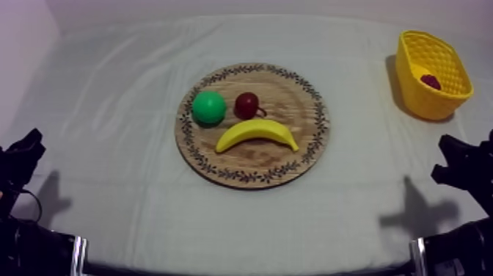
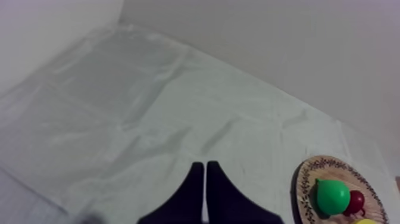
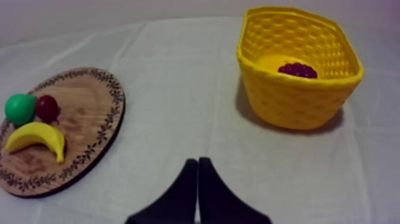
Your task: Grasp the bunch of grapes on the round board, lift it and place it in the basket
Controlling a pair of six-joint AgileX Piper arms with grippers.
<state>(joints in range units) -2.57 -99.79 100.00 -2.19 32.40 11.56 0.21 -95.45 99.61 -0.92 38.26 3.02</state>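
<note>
The bunch of grapes, dark purple, lies inside the yellow basket at the table's far right. The round wooden board in the middle carries a green pear, a small red fruit and a banana. My left gripper rests low at the left, shut on nothing. Low at the right, my right gripper is also shut and holds nothing.
Grey-white cloth covers the table, with wide bare stretches to either side of the board. A pale wall stands behind the table's far edge.
</note>
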